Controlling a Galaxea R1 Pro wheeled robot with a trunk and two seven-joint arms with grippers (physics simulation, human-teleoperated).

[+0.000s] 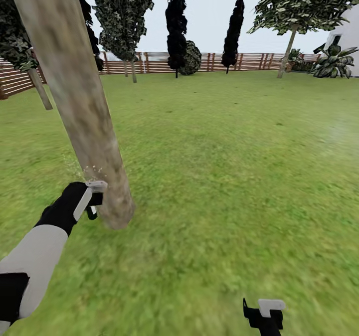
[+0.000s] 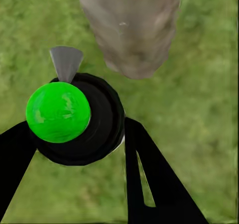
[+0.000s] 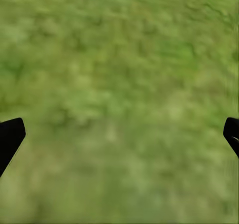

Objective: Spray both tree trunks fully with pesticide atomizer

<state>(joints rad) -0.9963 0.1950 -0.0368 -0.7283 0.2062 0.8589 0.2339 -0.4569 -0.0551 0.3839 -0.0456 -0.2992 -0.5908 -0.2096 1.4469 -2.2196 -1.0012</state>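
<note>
In the left wrist view my left gripper is shut on the pesticide atomizer, a dark round bottle with a bright green spot on top and a grey nozzle. The nozzle points towards the base of a thick mottled grey-tan tree trunk. In the head view the left gripper sits right beside that trunk, low down. Pale pesticide specks float just above it. My right gripper hangs open over bare grass, holding nothing.
Green lawn spreads to a brown slat fence. Another bare-trunked tree stands far right and one at the left. Two near-black conifers and a bush line the fence. A leafy plant grows beside a white wall.
</note>
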